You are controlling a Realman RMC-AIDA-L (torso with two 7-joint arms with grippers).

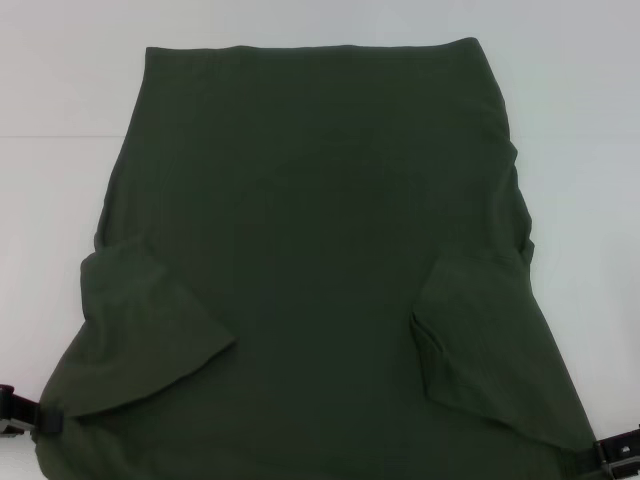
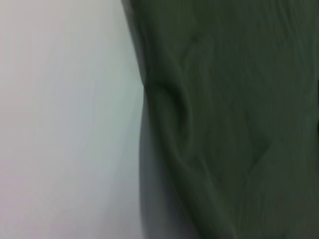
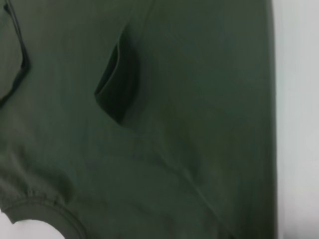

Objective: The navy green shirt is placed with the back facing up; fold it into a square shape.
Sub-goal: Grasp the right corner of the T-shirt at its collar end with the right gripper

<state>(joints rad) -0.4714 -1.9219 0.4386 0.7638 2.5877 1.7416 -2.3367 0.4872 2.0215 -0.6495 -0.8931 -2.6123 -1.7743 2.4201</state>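
Both grippers, the left gripper and right gripper, sit at the near corners of the olive green shirt lying flat on the white table, grip unclear; soft, floppy cloth, best pinched at its edges

shirt: dark olive green all over, totally plain, no print or lettering showing | folded-in sleeves: same olive, bit darker in the creases | table: plain white, kinda pale grey tint | left gripper: black | right gripper: black with a small lighter grey bit
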